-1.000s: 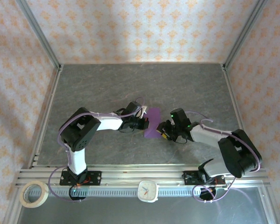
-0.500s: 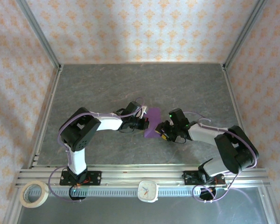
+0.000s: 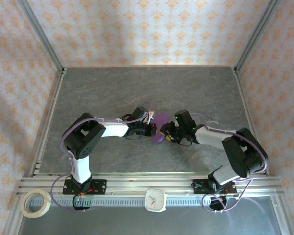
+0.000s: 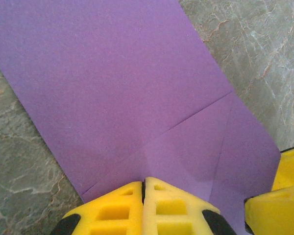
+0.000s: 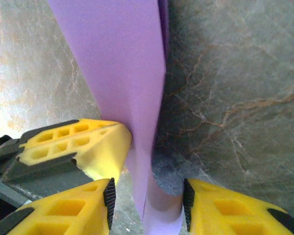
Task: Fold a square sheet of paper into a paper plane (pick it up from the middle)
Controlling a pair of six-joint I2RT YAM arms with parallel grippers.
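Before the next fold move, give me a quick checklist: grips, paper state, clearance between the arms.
1. Left gripper shut on the thin purple sheet of paper: ok, fingers closed on its near edge.
2. Right gripper open with the paper between its jaws: ok.
3. Right pads touching the paper: cannot tell.
4. Creases set: ok, straight crease lines show in the left wrist view.
5. Folding finished: not ok, the sheet is broad and only partly folded.
6. Clearance between the grippers: not ok, probably tight; their yellow fingers nearly meet beside the paper, over the grey marbled table.
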